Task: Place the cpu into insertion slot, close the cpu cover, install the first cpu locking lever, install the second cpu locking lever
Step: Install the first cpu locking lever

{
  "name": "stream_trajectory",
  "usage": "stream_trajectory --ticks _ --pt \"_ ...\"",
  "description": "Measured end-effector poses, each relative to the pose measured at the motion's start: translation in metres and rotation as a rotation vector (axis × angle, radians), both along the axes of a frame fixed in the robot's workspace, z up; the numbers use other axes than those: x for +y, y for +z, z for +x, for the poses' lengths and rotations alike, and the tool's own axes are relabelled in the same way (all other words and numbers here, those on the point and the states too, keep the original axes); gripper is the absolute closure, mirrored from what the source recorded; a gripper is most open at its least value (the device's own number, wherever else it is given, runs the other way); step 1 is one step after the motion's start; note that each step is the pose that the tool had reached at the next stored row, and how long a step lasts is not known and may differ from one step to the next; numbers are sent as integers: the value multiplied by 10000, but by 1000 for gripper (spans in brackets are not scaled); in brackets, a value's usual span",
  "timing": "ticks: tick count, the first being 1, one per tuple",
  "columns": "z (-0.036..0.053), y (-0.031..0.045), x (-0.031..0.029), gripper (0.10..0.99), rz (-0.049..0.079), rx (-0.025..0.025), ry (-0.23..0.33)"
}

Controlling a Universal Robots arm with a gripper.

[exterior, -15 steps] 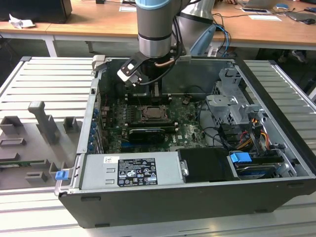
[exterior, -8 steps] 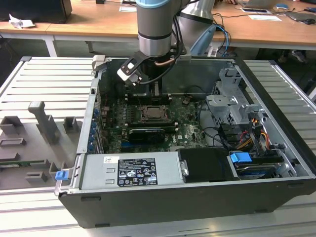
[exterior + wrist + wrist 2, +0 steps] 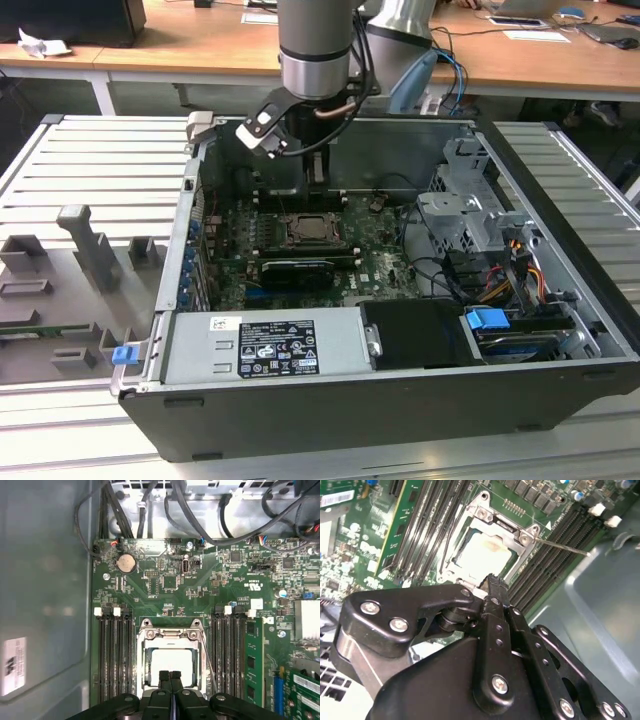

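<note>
The cpu [image 3: 170, 661] lies flat in the insertion slot [image 3: 305, 230] on the green board, its pale square face showing. The silver cpu cover [image 3: 170, 634] lies down around it, framing it with its window; in the second wrist view the cpu cover [image 3: 495, 522] rims the cpu [image 3: 482, 555]. A thin metal locking lever [image 3: 209, 667] stands out beside the socket, seen as a loose rod [image 3: 565, 546]. My gripper [image 3: 170, 674] hangs just above the socket's edge, fingertips pressed together and holding nothing. In the exterior view the gripper [image 3: 316, 175] is inside the case, behind the socket.
Long black memory slots [image 3: 115, 655] run along both sides of the socket. A black card [image 3: 295, 270] lies in front of it, with the power supply [image 3: 265, 345] nearer still. A drive cage [image 3: 470, 215] and cables [image 3: 490, 290] fill the exterior view's right. The case wall [image 3: 45, 580] is close by.
</note>
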State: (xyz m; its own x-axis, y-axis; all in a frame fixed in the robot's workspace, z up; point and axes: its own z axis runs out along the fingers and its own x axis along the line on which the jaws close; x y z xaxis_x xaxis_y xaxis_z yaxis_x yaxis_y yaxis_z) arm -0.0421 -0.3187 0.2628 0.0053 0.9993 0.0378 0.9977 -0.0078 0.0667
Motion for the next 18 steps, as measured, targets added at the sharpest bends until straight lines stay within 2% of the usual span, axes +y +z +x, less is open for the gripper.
stream_trajectory --ticks 3,4,6,8,15,18 --pt "1 85 0 980 -2 20 0" --pt "1 85 0 980 1 20 1" --pt "1 86 0 980 -10 21 431" --pt "1 85 1 980 -150 24 807" --pt "0 84 0 980 -156 22 1122" --pt "1 84 0 980 -158 18 1657"
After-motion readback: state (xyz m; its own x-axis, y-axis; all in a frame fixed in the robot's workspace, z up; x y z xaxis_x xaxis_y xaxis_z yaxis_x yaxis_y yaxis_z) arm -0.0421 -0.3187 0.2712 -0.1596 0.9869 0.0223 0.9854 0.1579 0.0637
